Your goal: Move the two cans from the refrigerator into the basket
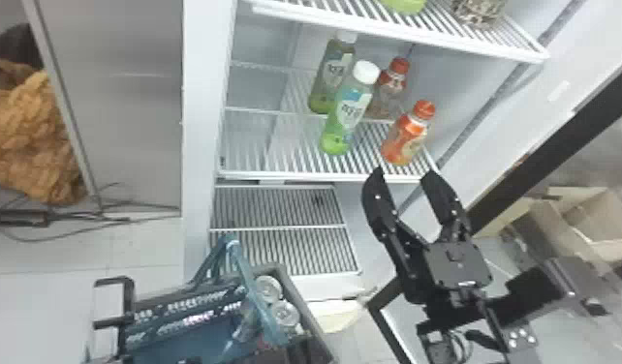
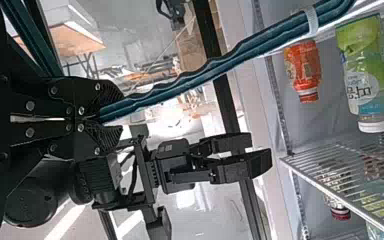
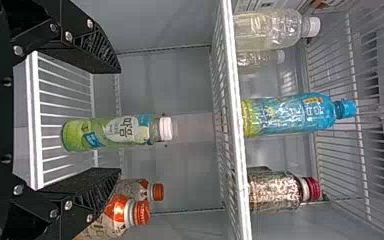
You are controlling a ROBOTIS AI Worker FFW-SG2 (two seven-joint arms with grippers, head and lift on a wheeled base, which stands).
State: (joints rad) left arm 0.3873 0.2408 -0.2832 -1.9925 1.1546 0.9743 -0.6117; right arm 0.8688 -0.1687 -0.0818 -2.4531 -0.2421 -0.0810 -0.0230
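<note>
My right gripper (image 1: 404,174) stands open in the head view, its fingertips near the front edge of the refrigerator's middle shelf (image 1: 295,177). In the right wrist view the right gripper (image 3: 120,120) has a green-labelled bottle (image 3: 115,132) in view beyond its parted fingers, not gripped. Two cans with silver tops, one (image 1: 268,289) behind the other (image 1: 285,315), stand inside the dark basket (image 1: 303,302) at the bottom of the head view. In the left wrist view my left gripper (image 2: 100,119) is closed on the teal handle (image 2: 220,65).
Green-labelled bottles (image 1: 349,113) and orange-capped bottles (image 1: 406,135) stand on the middle shelf, with more bottles on the shelf above. A slatted lower shelf (image 1: 281,249) lies behind the basket. The refrigerator's left side wall (image 1: 201,121) and cardboard boxes (image 1: 581,222) flank the opening.
</note>
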